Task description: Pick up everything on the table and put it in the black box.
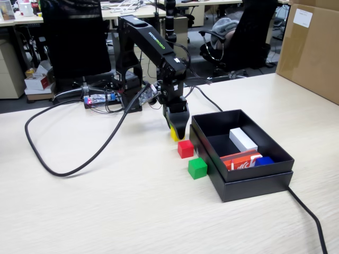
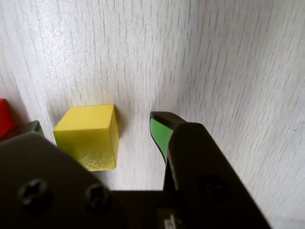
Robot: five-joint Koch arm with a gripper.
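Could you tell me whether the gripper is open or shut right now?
Open: in the wrist view the gripper straddles the yellow cube, with a gap beside it.

A: The fixed view is evenly lit from above; the table [image 1: 106, 211] looks pale with soft sheen, shadows short and faint.
B: The background office is dimmer and slightly soft.
A: In the wrist view, the yellow cube [image 2: 88, 136] is sharp and casts a small shadow; the near gripper body is blurred.

Yellow cube [image 2: 90, 136], red cube [image 1: 185, 148], green cube [image 1: 197, 168]; black box [image 1: 254, 182]; beige wood-grain table [image 1: 106, 211].
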